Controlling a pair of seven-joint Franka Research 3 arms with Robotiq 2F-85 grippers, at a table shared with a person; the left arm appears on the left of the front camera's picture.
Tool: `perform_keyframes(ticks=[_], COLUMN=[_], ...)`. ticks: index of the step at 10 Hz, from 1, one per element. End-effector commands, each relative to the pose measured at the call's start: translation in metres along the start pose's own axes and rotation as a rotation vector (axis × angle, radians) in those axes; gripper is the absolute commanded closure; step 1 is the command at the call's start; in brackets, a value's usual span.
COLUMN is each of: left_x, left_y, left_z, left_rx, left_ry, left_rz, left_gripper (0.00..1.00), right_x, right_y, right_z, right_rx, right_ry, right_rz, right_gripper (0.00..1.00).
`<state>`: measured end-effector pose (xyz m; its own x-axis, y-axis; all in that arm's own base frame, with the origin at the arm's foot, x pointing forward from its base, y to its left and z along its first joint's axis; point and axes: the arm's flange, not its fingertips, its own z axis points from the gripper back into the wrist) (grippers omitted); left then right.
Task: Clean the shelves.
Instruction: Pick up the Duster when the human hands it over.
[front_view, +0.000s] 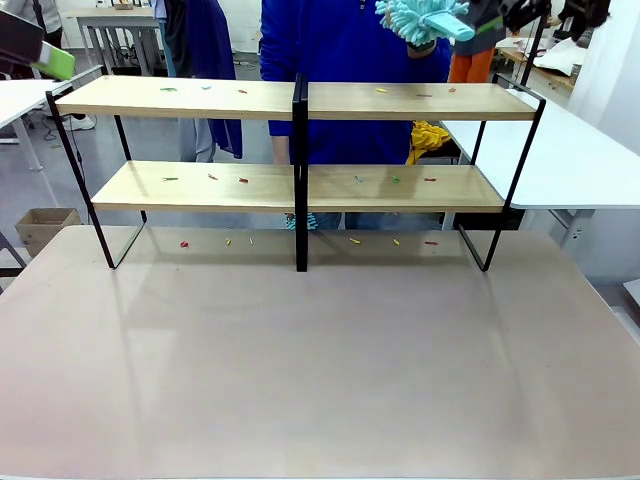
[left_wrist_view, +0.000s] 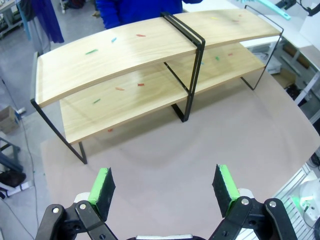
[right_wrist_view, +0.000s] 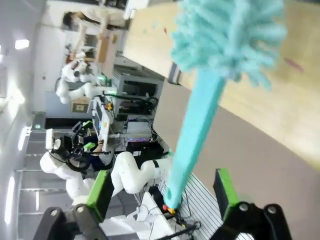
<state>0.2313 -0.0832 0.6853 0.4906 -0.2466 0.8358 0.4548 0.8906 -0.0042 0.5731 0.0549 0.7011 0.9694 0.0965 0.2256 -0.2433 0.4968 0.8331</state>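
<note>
In the front view, the two-tier shelves of light wooden boards in a thin black metal frame (front_view: 298, 150) stand on the far part of a wide grey-beige tabletop (front_view: 320, 370). Small coloured scraps (front_view: 243, 181) dot both boards and the tabletop under them. A person in a blue top (front_view: 350, 60) stands behind the shelves, and a fluffy turquoise duster (front_view: 425, 20) hangs above the right half of the upper board. A white table (front_view: 580, 160) stands to the right, and a cardboard box (front_view: 45, 225) sits on the grey floor at left.

In the left wrist view, the left fingers (left_wrist_view: 103, 189) are spread apart with nothing between them, above bare tabletop in front of the shelves.

In the right wrist view, the right fingers (right_wrist_view: 223, 190) stand wide apart. The duster's handle runs up between them, clear of both green pads, and its head is over a wooden board.
</note>
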Motion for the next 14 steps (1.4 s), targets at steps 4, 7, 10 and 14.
perform_keyframes(ticks=[4, 7, 10, 14], left_x=[0.0, 0.0, 0.0, 0.0], left_y=[0.0, 0.0, 0.0, 0.0], left_z=[0.0, 0.0, 0.0, 0.0], left_rx=[-0.003, -0.003, -0.003, -0.003], left_ry=[0.0, 0.0, 0.0, 0.0], left_rz=[-0.006, -0.006, -0.006, -0.006], left_gripper=[0.0, 0.0, 0.0, 0.0], right_x=[-0.011, 0.002, 0.003, 0.004], right_y=[-0.026, -0.028, -0.032, -0.038], right_z=[-0.028, -0.041, -0.042, -0.039], right_rx=[0.051, 0.131, 0.11, 0.121], right_ry=[-0.081, -0.122, -0.148, -0.184], right_rz=[-0.028, -0.046, -0.101, -0.126], right_gripper=[0.0, 0.0, 0.0, 1.0])
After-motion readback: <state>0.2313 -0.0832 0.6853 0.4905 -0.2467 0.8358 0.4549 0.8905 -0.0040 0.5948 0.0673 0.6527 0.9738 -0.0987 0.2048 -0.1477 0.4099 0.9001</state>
